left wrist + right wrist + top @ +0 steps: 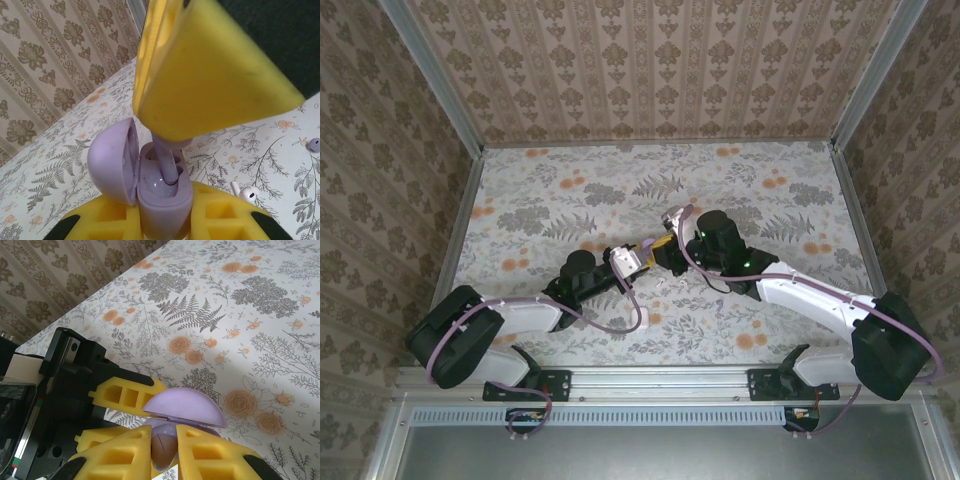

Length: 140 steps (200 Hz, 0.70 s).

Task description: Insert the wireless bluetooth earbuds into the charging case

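Note:
The charging case (159,202), glossy and lilac-tinted, stands upright with my left gripper (162,215) shut on its body. Its hinged lid (112,165) hangs open to the left. My right gripper (165,437) is shut on one earbud (164,452), directly above the case. That earbud's stem (168,165) reaches down into the case's right socket. A different earbud (245,194), white, lies on the table just right of the case. From above, both grippers meet mid-table, the left gripper (636,262) beside the right gripper (666,250).
A small purple earbud (314,145) lies on the floral table (760,200) further right. Patterned walls close the table on three sides. The right gripper's yellow finger (210,75) hangs over the case, and the left gripper's fingers (125,390) sit under the lid (185,407).

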Tool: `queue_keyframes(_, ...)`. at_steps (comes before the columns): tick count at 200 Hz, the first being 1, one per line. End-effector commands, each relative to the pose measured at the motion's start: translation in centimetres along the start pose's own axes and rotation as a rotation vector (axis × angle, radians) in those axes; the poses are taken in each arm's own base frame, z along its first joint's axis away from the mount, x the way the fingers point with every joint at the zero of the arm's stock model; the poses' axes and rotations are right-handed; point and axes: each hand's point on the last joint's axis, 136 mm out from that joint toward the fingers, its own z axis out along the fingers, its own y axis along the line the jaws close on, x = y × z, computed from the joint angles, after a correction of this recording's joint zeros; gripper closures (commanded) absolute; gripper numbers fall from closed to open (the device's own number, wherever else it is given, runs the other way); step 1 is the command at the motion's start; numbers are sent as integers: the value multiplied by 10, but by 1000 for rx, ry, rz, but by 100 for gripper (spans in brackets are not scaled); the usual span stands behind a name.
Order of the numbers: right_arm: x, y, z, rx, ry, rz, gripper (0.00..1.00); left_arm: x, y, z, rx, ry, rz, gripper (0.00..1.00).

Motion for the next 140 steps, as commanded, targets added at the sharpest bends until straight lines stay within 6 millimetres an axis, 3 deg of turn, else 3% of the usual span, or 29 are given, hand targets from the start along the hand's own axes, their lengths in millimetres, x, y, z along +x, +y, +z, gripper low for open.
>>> queue_keyframes(1, 7, -15, 6, 88, 39, 18, 83, -31, 1, -3, -4, -100, 33, 90)
queue_keyframes(38, 9, -26, 8, 167, 31, 101, 83, -33, 3, -4, -21, -103, 31, 90)
queue_keyframes(140, 16, -33, 11, 269, -2, 240, 84, -44, 14, -9, -95, -162, -28, 91)
